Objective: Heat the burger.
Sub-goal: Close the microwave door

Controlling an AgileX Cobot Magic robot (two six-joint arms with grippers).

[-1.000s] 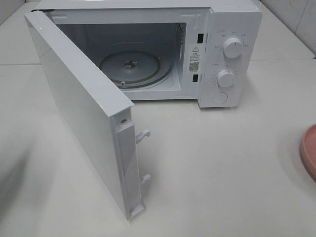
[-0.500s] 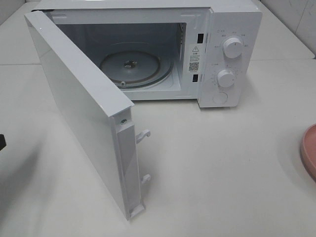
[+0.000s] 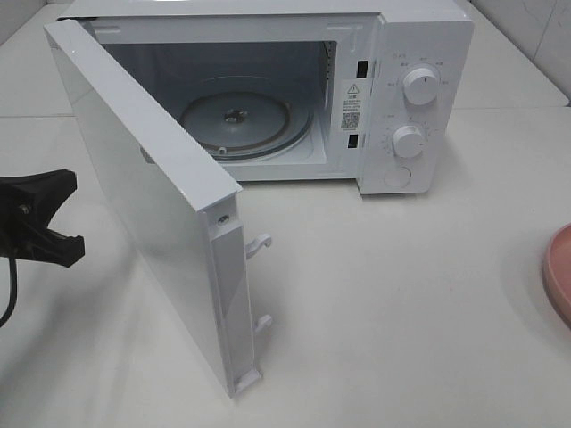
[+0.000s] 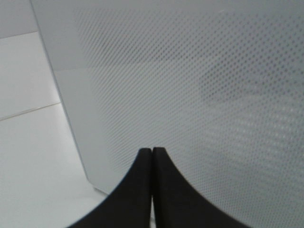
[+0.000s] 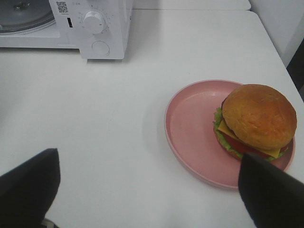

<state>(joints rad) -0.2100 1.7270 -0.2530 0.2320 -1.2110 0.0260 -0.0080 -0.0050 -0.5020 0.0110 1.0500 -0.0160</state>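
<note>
The burger (image 5: 259, 116), with a glossy brown bun, lettuce and cheese, sits on the right side of a round pink plate (image 5: 190, 128); it shows only in the right wrist view. My right gripper (image 5: 149, 190) hovers over the table short of the plate, open, its two dark fingers (image 5: 28, 187) spread wide with nothing between them. The white microwave (image 3: 406, 53) stands open with its glass turntable (image 3: 241, 120) bare. Its door (image 3: 143, 187) swings out to the left. My left gripper (image 3: 31, 214) is shut and empty, close to the door's outer dotted face (image 4: 190, 85).
Only the plate's rim (image 3: 558, 272) shows at the right edge of the exterior view. The microwave's two knobs (image 3: 419, 85) are on its right panel. The door's latch hooks (image 3: 259, 242) stick out toward the table's middle. White tabletop (image 3: 401, 312) lies between microwave and plate.
My left gripper has come into the exterior view from the left edge and moved right, toward the outer face of the door. Nothing else has moved.
</note>
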